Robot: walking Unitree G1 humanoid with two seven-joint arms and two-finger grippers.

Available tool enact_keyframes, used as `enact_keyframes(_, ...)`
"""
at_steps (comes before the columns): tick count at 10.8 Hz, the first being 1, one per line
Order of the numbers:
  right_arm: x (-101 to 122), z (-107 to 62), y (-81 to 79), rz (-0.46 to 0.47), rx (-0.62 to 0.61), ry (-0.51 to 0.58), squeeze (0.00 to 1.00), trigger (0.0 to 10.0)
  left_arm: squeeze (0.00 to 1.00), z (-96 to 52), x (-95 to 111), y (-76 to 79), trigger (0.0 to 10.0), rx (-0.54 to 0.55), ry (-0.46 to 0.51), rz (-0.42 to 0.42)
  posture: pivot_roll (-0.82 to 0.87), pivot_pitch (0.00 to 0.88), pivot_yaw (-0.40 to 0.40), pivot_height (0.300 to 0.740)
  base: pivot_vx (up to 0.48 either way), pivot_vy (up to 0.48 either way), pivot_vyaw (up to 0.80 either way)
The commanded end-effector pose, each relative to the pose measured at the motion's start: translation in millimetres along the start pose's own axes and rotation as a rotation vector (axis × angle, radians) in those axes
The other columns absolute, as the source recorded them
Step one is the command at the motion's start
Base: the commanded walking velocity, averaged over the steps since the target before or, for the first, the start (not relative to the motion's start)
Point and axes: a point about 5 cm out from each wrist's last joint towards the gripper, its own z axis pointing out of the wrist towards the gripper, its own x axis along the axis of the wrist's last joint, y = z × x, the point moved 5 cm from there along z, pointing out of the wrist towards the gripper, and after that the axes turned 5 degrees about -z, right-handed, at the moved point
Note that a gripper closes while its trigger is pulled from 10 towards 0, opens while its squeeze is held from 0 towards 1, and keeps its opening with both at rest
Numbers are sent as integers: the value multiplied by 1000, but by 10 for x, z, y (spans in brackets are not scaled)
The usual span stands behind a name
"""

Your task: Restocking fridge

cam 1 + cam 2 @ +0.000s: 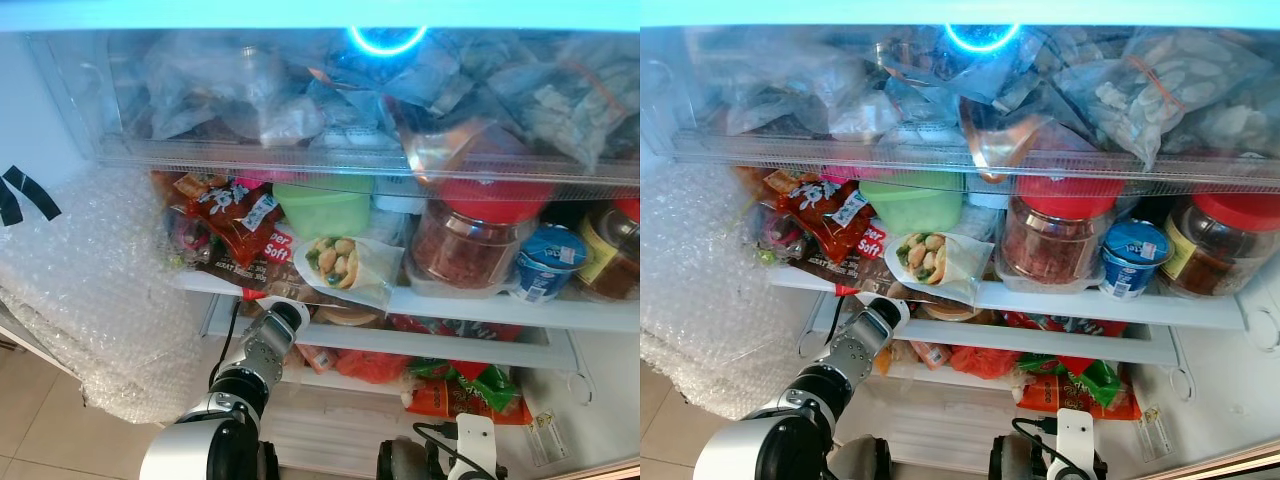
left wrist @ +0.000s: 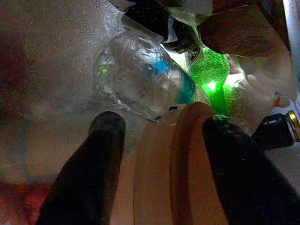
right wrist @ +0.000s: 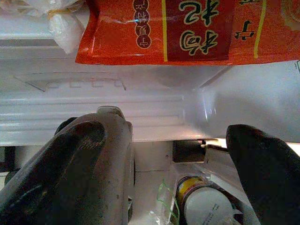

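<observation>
The left pincer (image 2: 159, 154) is gripping a tan tub (image 2: 168, 168), reaching under the shelf (image 1: 480, 305). It should be sliding in level, avoiding the wrap (image 1: 340, 262). The right pincer (image 3: 178, 159) is hanging wide, empty.

A clear plastic drawer (image 1: 300, 150) crammed with bagged food sits at the top. On the white shelf (image 1: 560, 312) below it, from the robot's left to right: red snack packets (image 1: 235, 215), a green plastic tub (image 1: 322, 205) with a flat packet of soft wraps in front of it, a red-lidded glass jar (image 1: 470, 240), then a blue-lidded yoghurt cup (image 1: 545, 262). Under that shelf lie orange-red pouches (image 1: 455, 395). Bubble wrap (image 1: 100, 290) lies at the left, outside the shelves.
</observation>
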Motion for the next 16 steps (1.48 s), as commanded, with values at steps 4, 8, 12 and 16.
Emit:
enact_keyframes(4, -305, -66, -64, 10, 17, -99, 0, 10000, 1000, -8, -24, -46, 10000, 26, -11, 0, -56, 103, 57, 643, 0, 0, 0)
enact_keyframes(8, -315, -69, -68, 10, 19, -100, 0, 10000, 0, -129, -93, -25, 10000, -78, -81, 85, -39, 108, 56, 643, 0, 0, 0)
enact_keyframes(12, -340, -77, -77, 7, 23, -106, 0, 10000, 0, -535, -253, 31, 10000, -242, -209, 209, -35, 108, 57, 643, 0, 0, 0)
enact_keyframes(16, -348, -78, -72, 7, 24, -110, 0, 10000, 0, -813, -90, 4, 10000, -267, -201, 253, -40, 104, 62, 643, 0, 0, 0)
